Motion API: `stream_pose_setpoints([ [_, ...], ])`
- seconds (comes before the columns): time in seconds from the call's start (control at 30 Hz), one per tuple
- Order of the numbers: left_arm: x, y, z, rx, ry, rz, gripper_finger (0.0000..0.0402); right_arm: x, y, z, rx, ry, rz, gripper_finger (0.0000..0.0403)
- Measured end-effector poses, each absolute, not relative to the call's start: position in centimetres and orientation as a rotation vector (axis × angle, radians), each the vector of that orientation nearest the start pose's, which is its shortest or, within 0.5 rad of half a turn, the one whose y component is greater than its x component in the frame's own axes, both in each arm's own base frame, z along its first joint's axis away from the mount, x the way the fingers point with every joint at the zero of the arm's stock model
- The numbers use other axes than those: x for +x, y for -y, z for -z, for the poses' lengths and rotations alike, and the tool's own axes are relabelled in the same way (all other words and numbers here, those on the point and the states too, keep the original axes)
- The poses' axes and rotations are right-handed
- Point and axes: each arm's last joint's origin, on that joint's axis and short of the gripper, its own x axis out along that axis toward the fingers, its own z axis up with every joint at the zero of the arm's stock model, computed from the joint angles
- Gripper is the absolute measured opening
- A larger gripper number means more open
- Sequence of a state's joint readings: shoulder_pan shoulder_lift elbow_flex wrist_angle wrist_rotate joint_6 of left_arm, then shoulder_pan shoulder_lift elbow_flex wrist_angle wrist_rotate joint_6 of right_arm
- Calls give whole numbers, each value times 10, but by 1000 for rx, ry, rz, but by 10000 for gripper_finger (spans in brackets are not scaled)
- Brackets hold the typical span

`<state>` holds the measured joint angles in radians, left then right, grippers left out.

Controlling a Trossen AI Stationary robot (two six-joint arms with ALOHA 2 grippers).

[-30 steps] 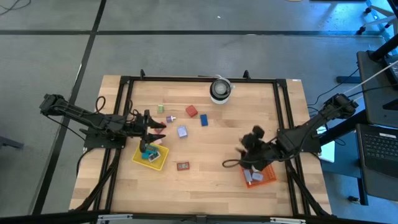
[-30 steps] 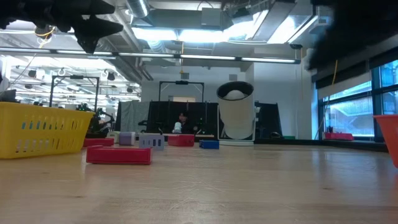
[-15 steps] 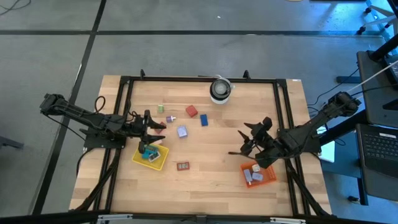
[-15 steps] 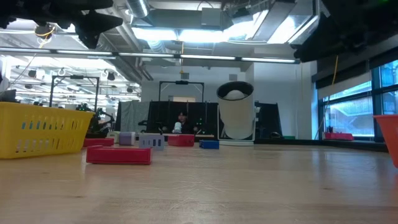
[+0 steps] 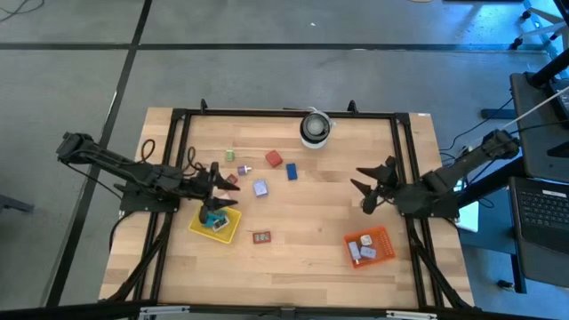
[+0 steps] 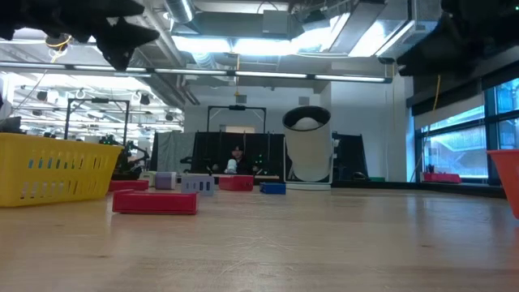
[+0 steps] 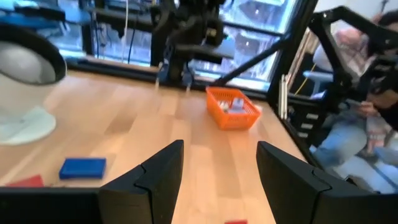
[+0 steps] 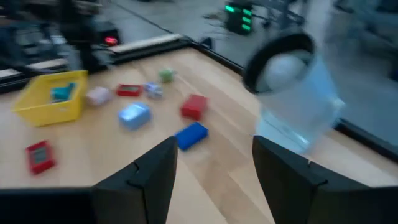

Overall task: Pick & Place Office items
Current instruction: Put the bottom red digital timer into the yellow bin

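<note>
Left gripper point(image 5: 219, 184) hovers above yellow tray point(image 5: 229, 229); right gripper point(image 5: 372, 184) open mid-table.

In the low view the square orange plastic tray point(image 6: 511, 180) is cut off by the picture's right edge, and both arms show only as dark shapes along the top. From above, the small pieces inside the square yellow plastic tray point(image 5: 228, 233) are partly covered by the left pincer point(image 5: 216, 189). The right wrist view is blurred: the white round bin with a black rim point(image 8: 287, 74) smears, and the tiny green block point(image 8: 165, 75) lacks detail.
</note>
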<state>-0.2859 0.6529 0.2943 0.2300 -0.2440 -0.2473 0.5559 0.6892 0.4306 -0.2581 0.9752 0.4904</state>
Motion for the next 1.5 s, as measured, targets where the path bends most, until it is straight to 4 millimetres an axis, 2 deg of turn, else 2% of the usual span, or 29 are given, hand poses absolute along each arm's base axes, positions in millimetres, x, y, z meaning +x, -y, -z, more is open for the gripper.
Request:
stream_pose_setpoints([
  [0.1,157,38,-215,-219,-175,12,199,131,-45,-231,103,-196,408,211],
  [0.2,163,41,-210,-236,-241,9,199,130,-36,-229,106,-138,359,211],
  [0.47,189,54,-212,-209,-461,80,199,133,-19,-200,122,-84,283,210],
  [0.63,204,60,-201,-178,-634,66,199,132,-11,-178,155,-37,245,210],
  [0.73,212,63,-198,-156,-676,82,199,130,-8,-170,169,14,225,210],
  [0.93,227,67,-191,-153,-729,77,199,130,-5,-170,169,30,201,210],
  [1.13,238,74,-183,-178,-804,145,199,130,-4,-170,159,29,198,210],
  [1.5,255,81,-185,-205,-866,180,199,130,-4,-170,126,28,197,210],
])
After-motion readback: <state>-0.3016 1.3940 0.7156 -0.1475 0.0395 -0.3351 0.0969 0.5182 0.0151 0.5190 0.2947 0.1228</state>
